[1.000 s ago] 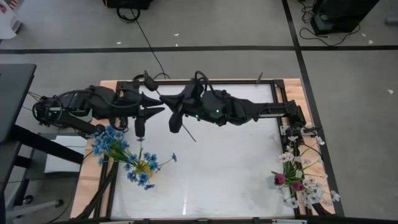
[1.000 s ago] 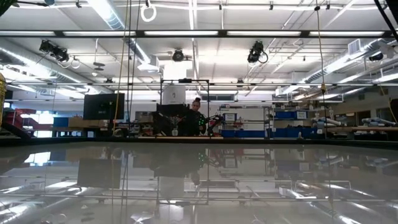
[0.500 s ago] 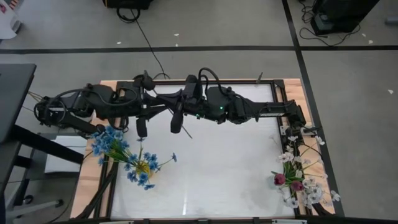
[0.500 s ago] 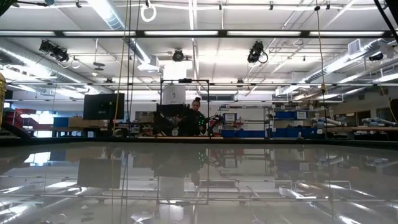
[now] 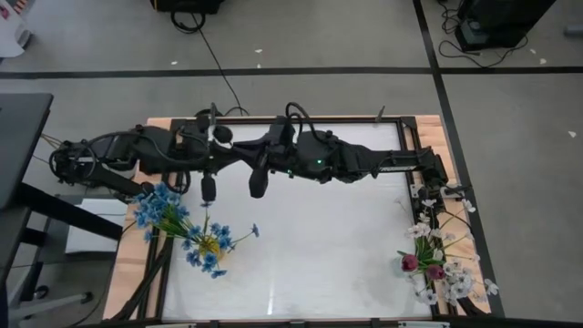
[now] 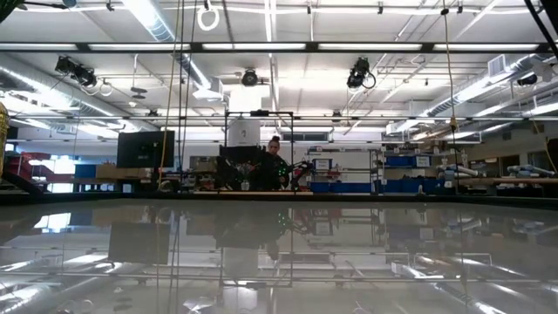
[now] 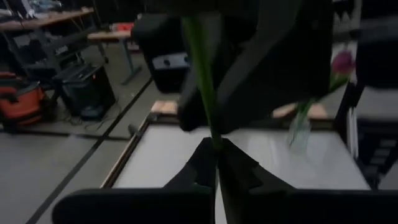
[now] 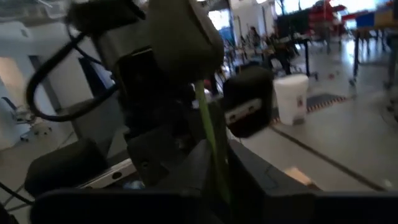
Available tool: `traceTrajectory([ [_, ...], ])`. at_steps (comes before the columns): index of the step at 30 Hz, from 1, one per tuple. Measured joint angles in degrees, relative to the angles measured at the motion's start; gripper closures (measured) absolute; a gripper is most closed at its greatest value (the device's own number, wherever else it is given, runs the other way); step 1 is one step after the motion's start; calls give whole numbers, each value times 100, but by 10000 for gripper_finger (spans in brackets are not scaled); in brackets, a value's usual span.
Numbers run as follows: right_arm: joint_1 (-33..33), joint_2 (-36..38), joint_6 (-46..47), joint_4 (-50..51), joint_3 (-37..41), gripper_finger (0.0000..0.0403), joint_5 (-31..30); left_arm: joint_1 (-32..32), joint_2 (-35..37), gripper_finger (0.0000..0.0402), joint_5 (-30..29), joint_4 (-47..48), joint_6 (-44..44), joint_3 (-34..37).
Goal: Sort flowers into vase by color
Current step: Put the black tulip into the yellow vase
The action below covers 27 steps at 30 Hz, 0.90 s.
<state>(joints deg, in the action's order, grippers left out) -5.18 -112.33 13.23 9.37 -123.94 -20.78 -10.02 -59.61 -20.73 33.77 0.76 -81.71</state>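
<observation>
Since a second ago your left hand [image 7: 216, 146] has clenched on the green stem [image 7: 202, 74] mid-desk; whether your right hand [image 8: 217, 163] grips it, you cannot tell. Blue flowers [image 5: 168, 211] and white flowers [image 5: 444, 264] look sorted.

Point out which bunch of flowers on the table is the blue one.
The blue bunch lies at the table's left edge, below the left arm. The other bunch, at the right edge, is white sprays with dark red-purple buds.

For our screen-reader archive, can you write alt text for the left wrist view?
The left gripper is shut on a thin green stem that rises in front of the other arm's dark body. Beyond it on the white table, a purple tulip stands in a clear vase.
</observation>
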Motion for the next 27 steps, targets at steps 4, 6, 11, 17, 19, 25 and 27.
traceTrajectory([
  [4, 1, -7, 339, 347, 9, 303, -206, -14, 78, 395, 3, 667, -1, -1],
  [6, 0, -4, 658, 555, 9, 288, -382, -15, 156, 396, 4, 928, 4, 0],
  [11, 34, 26, 1706, 1166, 2, 274, -1061, -33, 566, 396, 104, 1423, -5, 7],
  [17, 10, 28, 2329, 1414, 2, 274, -1270, -22, 1004, 397, 70, 2386, 34, 7],
  [19, 17, 28, 2435, 1346, 2, 274, -1286, -24, 1076, 397, 128, 2645, 32, 9],
  [25, -58, 28, 2590, 1630, 0, 274, -1294, -23, 1397, 397, 812, 2835, -11, 480],
  [27, -125, 28, 2842, 1900, 0, 274, -1404, -26, 1520, 397, 1021, 3008, -15, 672],
])
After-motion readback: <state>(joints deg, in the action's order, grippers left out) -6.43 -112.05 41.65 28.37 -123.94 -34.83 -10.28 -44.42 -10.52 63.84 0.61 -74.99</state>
